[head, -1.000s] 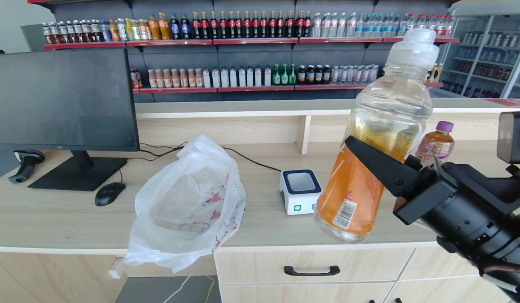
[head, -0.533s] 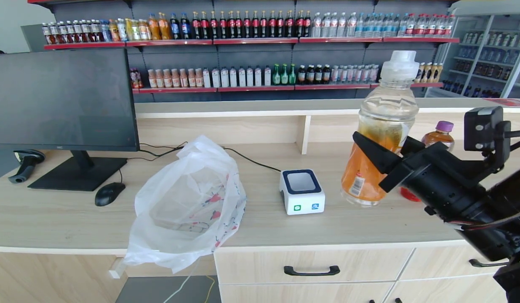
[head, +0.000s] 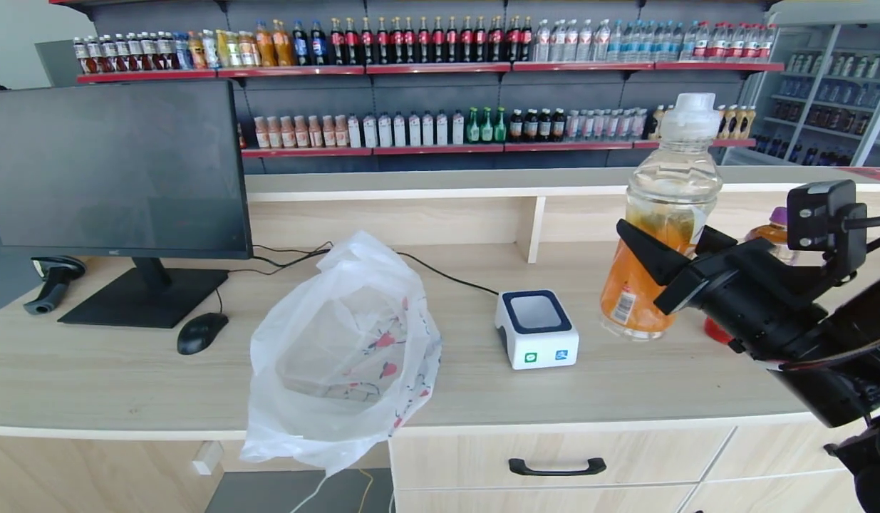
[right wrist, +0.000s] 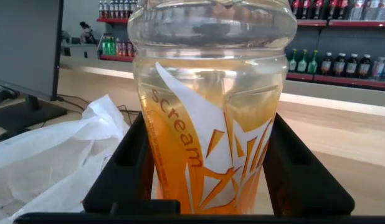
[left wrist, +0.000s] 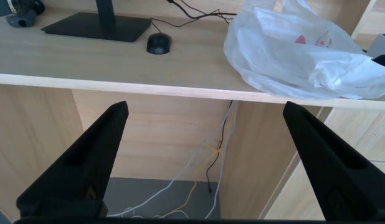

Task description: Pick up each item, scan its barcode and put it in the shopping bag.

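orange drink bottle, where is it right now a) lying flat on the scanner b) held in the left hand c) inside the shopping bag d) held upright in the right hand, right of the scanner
d: the right hand grips the orange drink bottle upright, to the right of the scanner and apart from the shopping bag.

Wooden counter (head: 112, 370) carries shopping bag (head: 343, 356), scanner (head: 536, 329), monitor (head: 115, 167) and mouse (head: 202, 333).

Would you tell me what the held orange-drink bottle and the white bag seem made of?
The orange-drink bottle: apparently clear glossy plastic; the liquid shows through. The white shopping bag: seemingly thin translucent plastic film; it crumples and sags over the counter edge.
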`<state>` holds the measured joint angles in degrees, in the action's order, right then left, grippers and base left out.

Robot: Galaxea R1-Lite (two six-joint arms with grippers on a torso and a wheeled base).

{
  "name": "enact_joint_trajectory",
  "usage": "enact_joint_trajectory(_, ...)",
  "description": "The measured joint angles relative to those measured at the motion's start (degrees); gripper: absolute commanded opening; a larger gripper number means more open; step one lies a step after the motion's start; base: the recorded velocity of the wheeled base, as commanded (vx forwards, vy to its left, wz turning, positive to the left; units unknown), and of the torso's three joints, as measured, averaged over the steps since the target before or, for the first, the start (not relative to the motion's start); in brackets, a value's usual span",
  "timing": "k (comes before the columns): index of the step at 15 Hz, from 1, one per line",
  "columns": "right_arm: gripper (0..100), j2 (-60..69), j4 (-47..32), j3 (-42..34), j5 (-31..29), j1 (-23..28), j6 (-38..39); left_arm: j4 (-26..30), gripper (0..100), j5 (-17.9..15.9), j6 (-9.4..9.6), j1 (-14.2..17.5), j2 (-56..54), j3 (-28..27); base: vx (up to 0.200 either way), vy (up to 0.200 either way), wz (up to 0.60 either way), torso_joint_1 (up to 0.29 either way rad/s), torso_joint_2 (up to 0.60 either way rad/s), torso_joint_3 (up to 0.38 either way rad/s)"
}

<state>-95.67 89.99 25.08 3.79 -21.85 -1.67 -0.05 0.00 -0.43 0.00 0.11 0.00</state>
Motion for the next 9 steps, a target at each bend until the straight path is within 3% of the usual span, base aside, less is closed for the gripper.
enact_joint_trajectory(3,0,-0.06,-0.07,0.24,-0.02,0.13,0.09,-0.05,100,-0.02,-0.06,0.00,0.00,0.00,0.000,0.200,0.00,-0.001,0.00,0.002)
enact_joint_trajectory(9,0,-0.83,0.04,0.55,-0.29,-0.43,0.22,-0.02,100,-0.07,0.07,0.00,0.00,0.00,0.000,0.000,0.00,0.000,0.00,0.000)
